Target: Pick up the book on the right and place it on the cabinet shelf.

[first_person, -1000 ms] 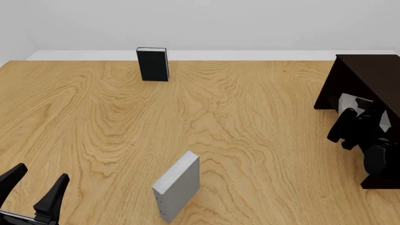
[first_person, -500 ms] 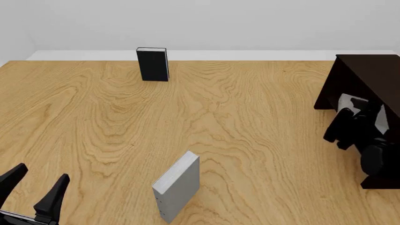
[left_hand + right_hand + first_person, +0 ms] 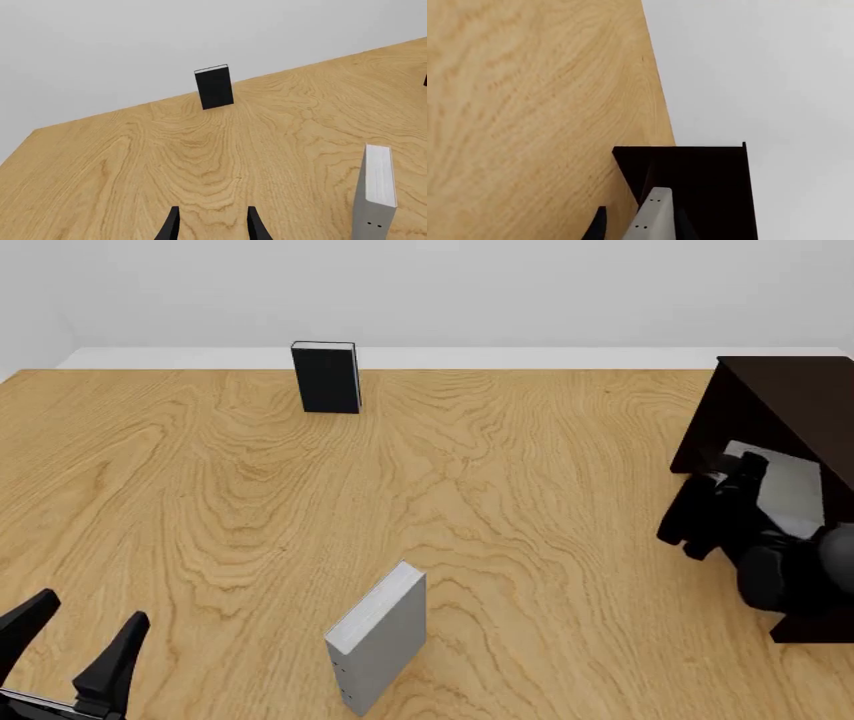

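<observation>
Nearest to me, above the bench (image 3: 534, 530), my left fingers (image 3: 74, 640) stand wide apart with nothing between them, while at the right my right fingers (image 3: 635, 226) stand open around the book (image 3: 787, 495) in the cabinet shelf (image 3: 781, 410).

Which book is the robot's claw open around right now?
The pale grey-white book at the dark cabinet, between the right gripper's fingers. The black book and slimmer grey book stand alone on the table.
</observation>
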`<action>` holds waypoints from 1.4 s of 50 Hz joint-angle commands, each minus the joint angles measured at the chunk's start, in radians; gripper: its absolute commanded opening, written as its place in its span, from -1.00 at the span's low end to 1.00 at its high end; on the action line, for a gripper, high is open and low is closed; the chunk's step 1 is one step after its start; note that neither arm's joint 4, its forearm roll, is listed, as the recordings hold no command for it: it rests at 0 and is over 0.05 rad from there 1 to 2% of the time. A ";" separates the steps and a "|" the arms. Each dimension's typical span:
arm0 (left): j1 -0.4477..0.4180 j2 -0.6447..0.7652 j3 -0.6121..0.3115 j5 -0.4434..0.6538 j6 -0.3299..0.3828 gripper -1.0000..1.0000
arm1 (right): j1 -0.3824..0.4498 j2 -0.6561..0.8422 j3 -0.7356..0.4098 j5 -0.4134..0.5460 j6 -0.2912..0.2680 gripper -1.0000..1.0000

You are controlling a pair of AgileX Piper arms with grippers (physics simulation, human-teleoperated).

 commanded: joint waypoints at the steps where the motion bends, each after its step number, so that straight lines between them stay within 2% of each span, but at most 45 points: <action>1: 0.001 0.000 0.000 0.001 0.000 1.00 | 0.024 0.006 -0.009 0.006 0.003 1.00; 33: -0.005 0.001 0.000 0.004 -0.001 1.00 | 0.001 -0.032 -0.005 0.014 0.002 1.00; 70: -0.008 0.001 0.000 0.007 0.003 1.00 | -0.082 -0.075 0.026 0.007 0.021 1.00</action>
